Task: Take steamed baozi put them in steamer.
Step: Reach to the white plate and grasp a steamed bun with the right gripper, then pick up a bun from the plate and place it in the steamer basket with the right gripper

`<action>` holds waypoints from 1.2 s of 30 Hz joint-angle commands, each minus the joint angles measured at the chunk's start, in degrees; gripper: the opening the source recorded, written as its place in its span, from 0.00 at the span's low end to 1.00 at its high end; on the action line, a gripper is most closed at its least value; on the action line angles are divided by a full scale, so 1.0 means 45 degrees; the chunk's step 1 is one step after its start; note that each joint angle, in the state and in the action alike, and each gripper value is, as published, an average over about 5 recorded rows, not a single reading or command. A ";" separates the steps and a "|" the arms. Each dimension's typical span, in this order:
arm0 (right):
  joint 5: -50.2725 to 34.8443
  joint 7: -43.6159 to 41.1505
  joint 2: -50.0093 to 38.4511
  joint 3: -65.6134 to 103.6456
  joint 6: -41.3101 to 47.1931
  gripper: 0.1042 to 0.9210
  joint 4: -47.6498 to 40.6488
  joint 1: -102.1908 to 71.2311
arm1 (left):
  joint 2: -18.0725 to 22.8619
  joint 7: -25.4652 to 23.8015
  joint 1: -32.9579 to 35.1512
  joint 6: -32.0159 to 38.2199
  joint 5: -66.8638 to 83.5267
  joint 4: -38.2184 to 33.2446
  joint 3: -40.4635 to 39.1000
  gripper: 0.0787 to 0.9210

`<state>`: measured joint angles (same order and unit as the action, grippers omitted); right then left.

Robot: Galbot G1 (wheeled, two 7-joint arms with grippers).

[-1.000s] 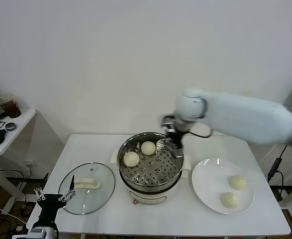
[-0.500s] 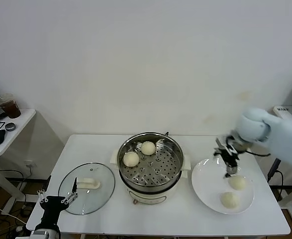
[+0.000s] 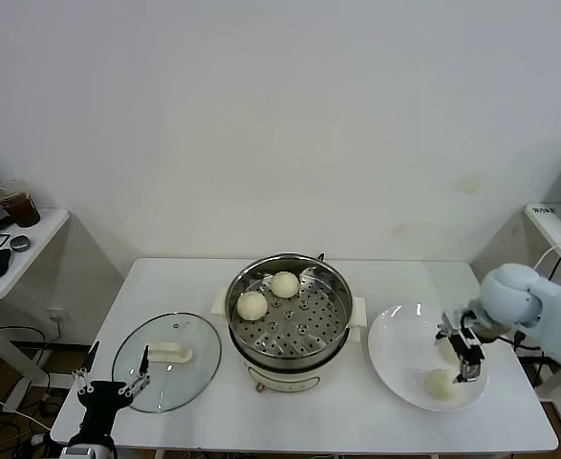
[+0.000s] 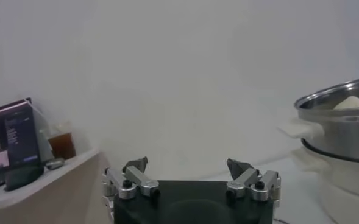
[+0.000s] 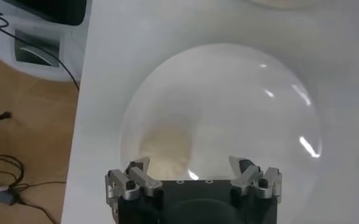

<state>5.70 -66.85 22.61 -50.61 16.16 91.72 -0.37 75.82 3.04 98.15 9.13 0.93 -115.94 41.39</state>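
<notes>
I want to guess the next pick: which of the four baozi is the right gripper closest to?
The baozi nearer the plate's front edge; its plate-mate sits farther back, partly hidden behind the open right gripper, and two lie in the steamer.

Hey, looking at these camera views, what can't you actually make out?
- Head view: the right gripper covers most of the far baozi on the plate, so contact can't be judged.
- Right wrist view: only one pale bun shows on the plate, blurred; the other lies out of frame.
- Left wrist view: the steamer is cut off by the edge, its tray hidden by the rim.
- Head view: the arm behind the left gripper is partly cut by the bottom edge.
</notes>
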 commanded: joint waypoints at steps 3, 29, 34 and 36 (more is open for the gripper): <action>0.0528 0.0308 -0.0399 0.1377 -0.0094 0.88 -0.0091 -0.2139 | 0.0008 0.0003 0.0002 0.0008 -0.0013 0.0013 -0.0011 0.88; 0.0726 0.0849 0.0724 0.2163 0.0569 0.63 -0.1007 -0.3235 | -0.0012 0.0005 -0.0094 -0.0033 -0.0095 0.0052 -0.0093 0.88; 0.0512 0.0677 0.0592 0.2074 0.0575 0.58 -0.0867 -0.2681 | -0.0021 0.0007 -0.0072 -0.0028 -0.0066 0.0017 -0.0054 0.88; 0.0345 0.0570 0.0512 0.1950 0.0547 0.57 -0.0801 -0.2231 | -0.0031 0.0006 -0.0069 -0.0023 -0.0051 0.0013 -0.0043 0.88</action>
<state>7.30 -64.41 24.70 -42.32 18.26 88.38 -11.38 75.57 3.06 97.70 9.01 0.85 -115.87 41.25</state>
